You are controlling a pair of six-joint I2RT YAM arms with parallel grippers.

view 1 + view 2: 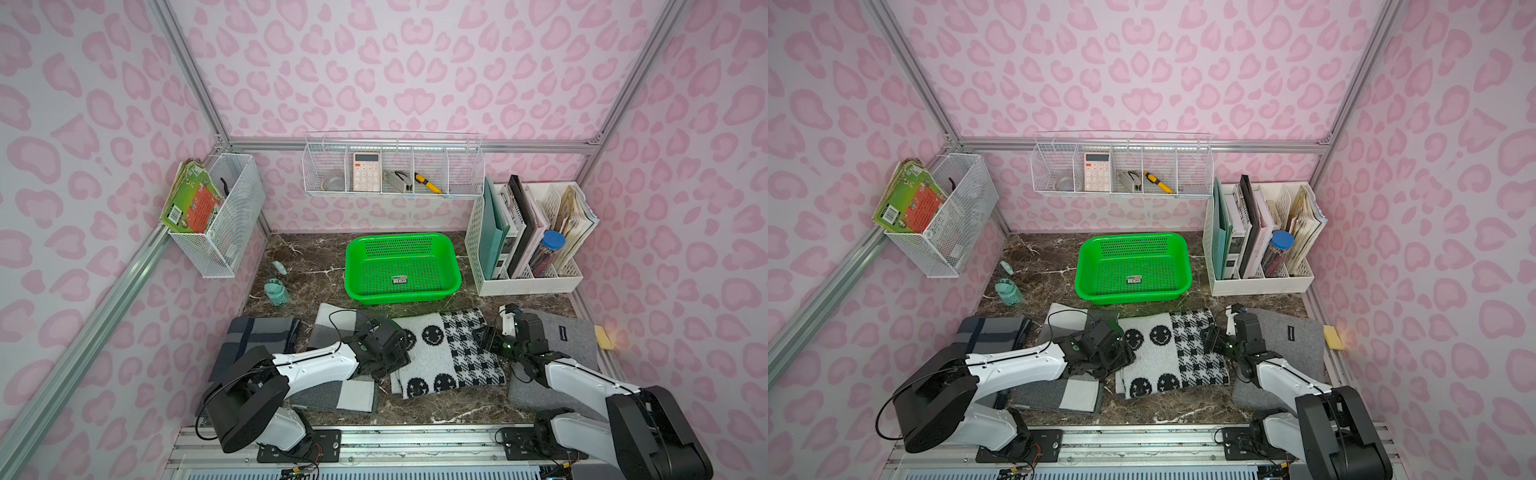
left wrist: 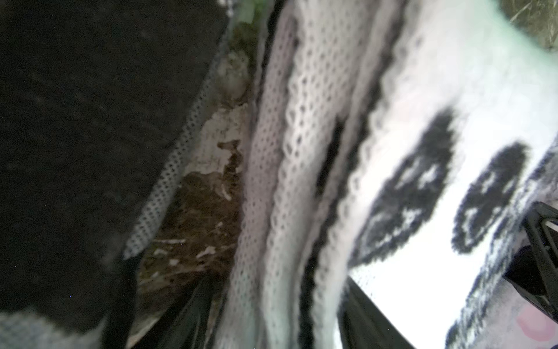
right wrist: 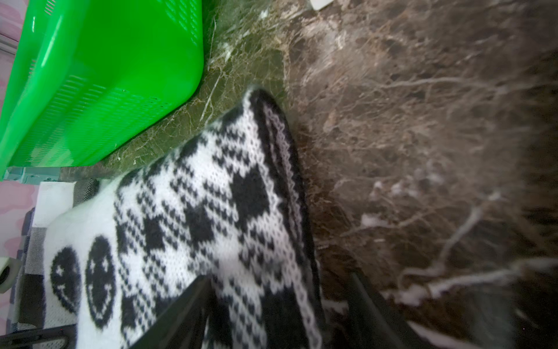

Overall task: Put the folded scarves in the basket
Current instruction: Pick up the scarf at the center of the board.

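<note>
The folded scarf (image 1: 446,353), black and white with smiley faces and a check pattern, is lying flat on the marble table (image 1: 299,257), just in front of the green basket (image 1: 455,276), which is standing with only a small label sticker (image 1: 399,280) inside. The scarf is being approached from both ends: the left gripper (image 1: 397,347) is placed at its left edge and the right gripper (image 1: 484,338) at its right edge. In the right wrist view the scarf edge (image 3: 280,169) is seen lying between two dark fingers (image 3: 178,314), with the jaws spread apart on either side. The left pincer is open. A grey folded cloth (image 1: 349,390) is being covered partly by the left arm.
</note>
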